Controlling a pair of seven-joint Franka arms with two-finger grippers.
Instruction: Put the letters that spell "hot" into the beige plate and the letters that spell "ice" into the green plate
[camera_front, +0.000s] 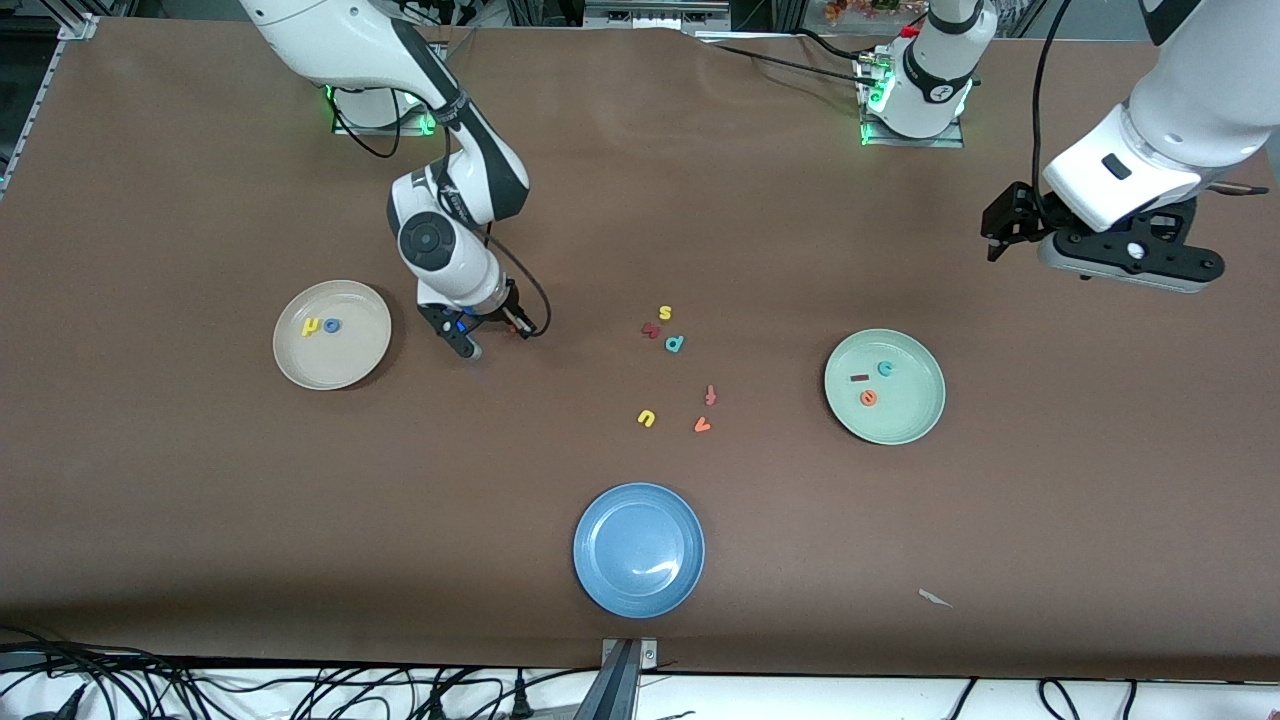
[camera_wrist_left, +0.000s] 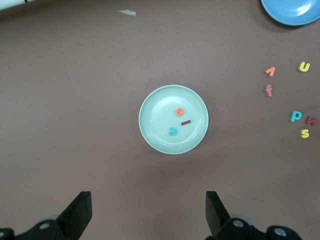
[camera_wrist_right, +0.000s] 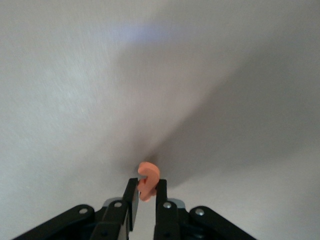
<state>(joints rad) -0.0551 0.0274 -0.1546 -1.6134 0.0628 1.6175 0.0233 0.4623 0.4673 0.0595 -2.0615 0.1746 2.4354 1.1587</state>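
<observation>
Brown desk (camera_front: 640, 200) carried everything. Right tool (camera_front: 487, 333) was clamped on the orange t (camera_wrist_right: 146, 182), low over the desk, beige plate (camera_front: 290, 360) just beside it. Left tool (camera_wrist_left: 149, 212), released, waited above the green plate (camera_wrist_left: 150, 132).

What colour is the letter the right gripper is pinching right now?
Orange. The letter shows best in the right wrist view, clamped in the right gripper.
</observation>
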